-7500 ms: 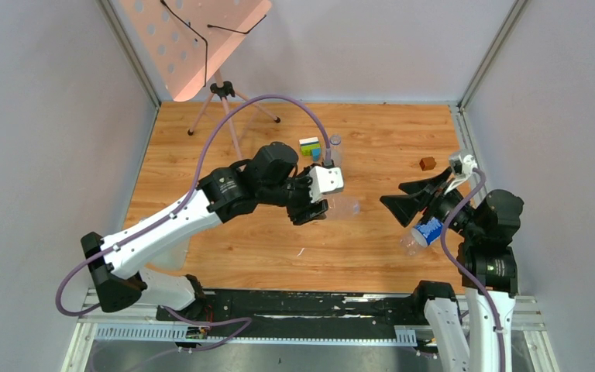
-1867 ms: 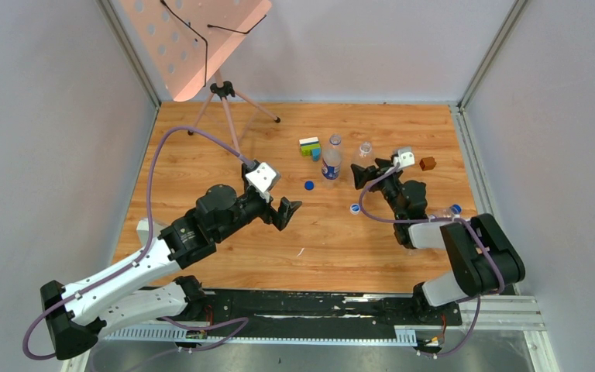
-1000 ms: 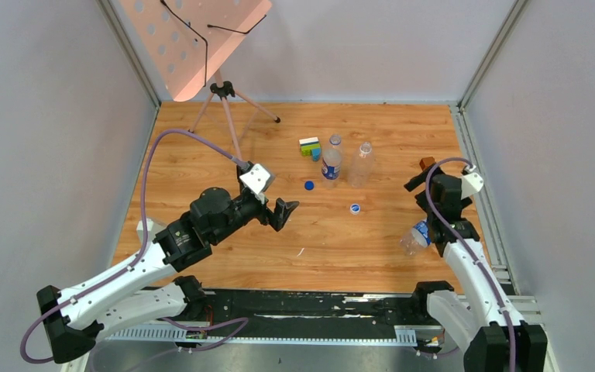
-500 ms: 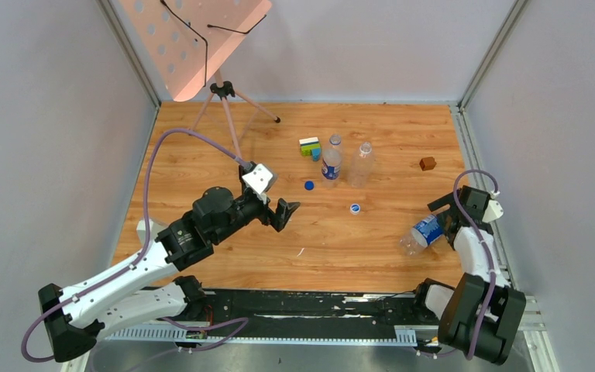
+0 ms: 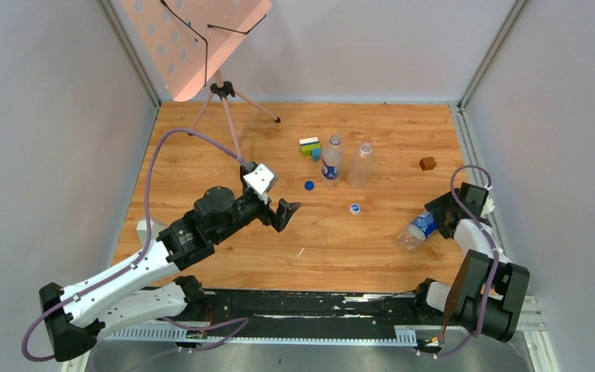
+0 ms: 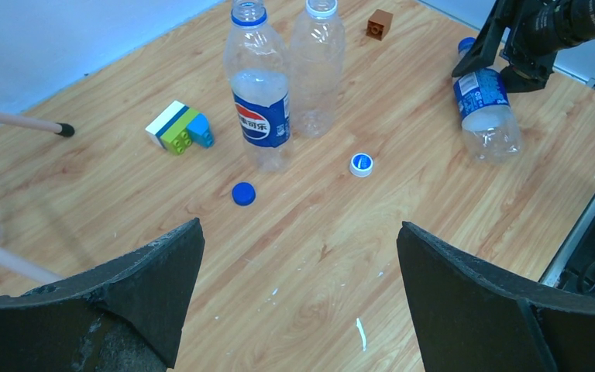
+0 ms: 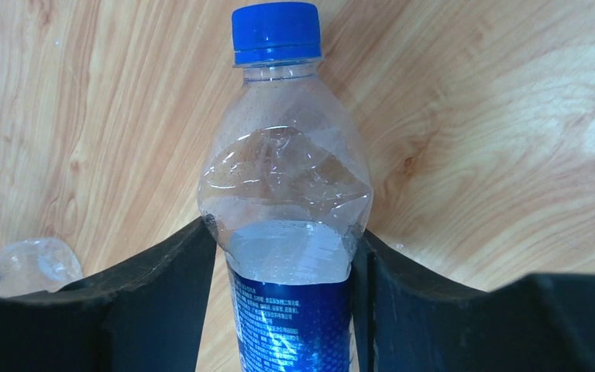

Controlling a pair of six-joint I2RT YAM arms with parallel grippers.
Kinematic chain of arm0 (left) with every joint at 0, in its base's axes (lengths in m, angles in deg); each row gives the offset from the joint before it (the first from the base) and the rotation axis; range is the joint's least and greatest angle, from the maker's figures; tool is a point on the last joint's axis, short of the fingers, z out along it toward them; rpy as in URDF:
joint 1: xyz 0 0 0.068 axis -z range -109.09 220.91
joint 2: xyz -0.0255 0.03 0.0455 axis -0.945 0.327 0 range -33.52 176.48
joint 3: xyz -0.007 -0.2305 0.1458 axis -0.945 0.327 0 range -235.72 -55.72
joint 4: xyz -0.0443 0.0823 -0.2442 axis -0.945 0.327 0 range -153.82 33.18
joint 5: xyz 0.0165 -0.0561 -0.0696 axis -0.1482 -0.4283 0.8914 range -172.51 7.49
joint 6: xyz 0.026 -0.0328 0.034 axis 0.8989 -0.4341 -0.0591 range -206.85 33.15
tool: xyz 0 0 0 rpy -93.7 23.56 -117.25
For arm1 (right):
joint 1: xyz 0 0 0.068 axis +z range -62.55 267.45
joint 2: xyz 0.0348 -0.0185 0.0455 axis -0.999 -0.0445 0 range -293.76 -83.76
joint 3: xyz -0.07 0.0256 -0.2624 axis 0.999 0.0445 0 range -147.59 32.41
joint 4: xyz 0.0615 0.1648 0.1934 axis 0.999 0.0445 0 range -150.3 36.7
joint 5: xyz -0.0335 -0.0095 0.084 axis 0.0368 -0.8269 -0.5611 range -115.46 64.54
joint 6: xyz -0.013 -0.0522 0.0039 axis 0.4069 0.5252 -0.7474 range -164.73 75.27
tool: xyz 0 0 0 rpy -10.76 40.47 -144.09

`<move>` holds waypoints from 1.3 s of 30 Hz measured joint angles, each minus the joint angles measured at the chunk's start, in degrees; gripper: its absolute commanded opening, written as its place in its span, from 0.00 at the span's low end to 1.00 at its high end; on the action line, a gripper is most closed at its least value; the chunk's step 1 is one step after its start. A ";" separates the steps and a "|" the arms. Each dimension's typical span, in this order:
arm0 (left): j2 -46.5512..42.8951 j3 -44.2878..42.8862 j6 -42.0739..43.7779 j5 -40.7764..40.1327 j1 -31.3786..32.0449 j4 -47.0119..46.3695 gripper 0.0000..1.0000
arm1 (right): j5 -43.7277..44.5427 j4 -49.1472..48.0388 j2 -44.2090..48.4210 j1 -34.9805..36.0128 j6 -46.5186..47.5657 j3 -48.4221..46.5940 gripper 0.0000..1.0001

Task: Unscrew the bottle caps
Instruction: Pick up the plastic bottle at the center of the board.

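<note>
A blue-labelled bottle (image 5: 417, 230) lies on its side near the table's right edge, its dark blue cap (image 7: 275, 31) screwed on. My right gripper (image 7: 283, 232) is shut on this bottle (image 7: 287, 178), one finger pressing each side just above the label. Two uncapped bottles stand upright at the back: a labelled one (image 5: 331, 163) and an unlabelled one (image 5: 362, 163). In front of them lie two loose caps, a dark blue one (image 5: 308, 185) and a whitish one (image 5: 355, 208). My left gripper (image 5: 287, 211) hovers wide open and empty over the table's middle, short of the loose caps.
A blue-yellow-green-white toy block cluster (image 5: 310, 146) sits left of the upright bottles. A small brown cube (image 5: 427, 163) lies at the back right. A tripod stand (image 5: 225, 101) occupies the back left. The metal side rail (image 5: 486, 209) runs just right of the held bottle.
My right arm swung from beside the brown cube back to the lying bottle, and its jaws closed onto it. The bottle shifted slightly. My left arm moved aside to the left and its jaws opened wider.
</note>
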 measured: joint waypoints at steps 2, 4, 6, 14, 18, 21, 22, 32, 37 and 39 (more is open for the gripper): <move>0.24 0.00 0.00 0.24 0.00 0.00 1.00 | -0.59 0.46 1.62 0.00 0.07 0.50 0.53; 0.50 0.00 0.00 0.48 0.00 -0.02 1.00 | -1.27 0.96 3.93 0.00 0.17 0.87 0.53; 0.72 0.00 -0.02 0.81 0.00 0.00 1.00 | -2.01 1.92 7.13 0.00 0.22 0.85 0.53; 0.79 0.00 -0.85 1.75 0.00 -0.33 1.00 | -11.89 7.28 23.17 0.00 1.05 -2.86 0.48; 0.81 0.00 -2.69 3.41 0.00 -2.21 1.00 | -22.36 6.56 29.97 0.46 1.29 -7.04 0.42; 1.07 0.00 -4.92 5.46 0.00 -4.96 1.00 | -29.86 5.01 32.81 2.93 1.29 -9.35 0.41; 1.38 0.00 -5.79 6.47 0.00 -6.25 1.00 | -32.22 4.44 33.42 4.42 1.31 -10.16 0.41; 9.03 0.02 -17.25 18.32 -0.04 -24.00 1.00 | -37.81 -0.42 35.50 27.23 1.70 -16.81 0.41; 14.40 -0.02 -19.61 20.13 1.60 -30.08 1.00 | -32.24 -2.97 32.30 36.87 1.11 -17.46 0.42; 15.67 -0.02 -19.76 19.76 3.19 -31.43 1.00 | -28.96 -4.17 31.10 40.41 0.87 -17.22 0.42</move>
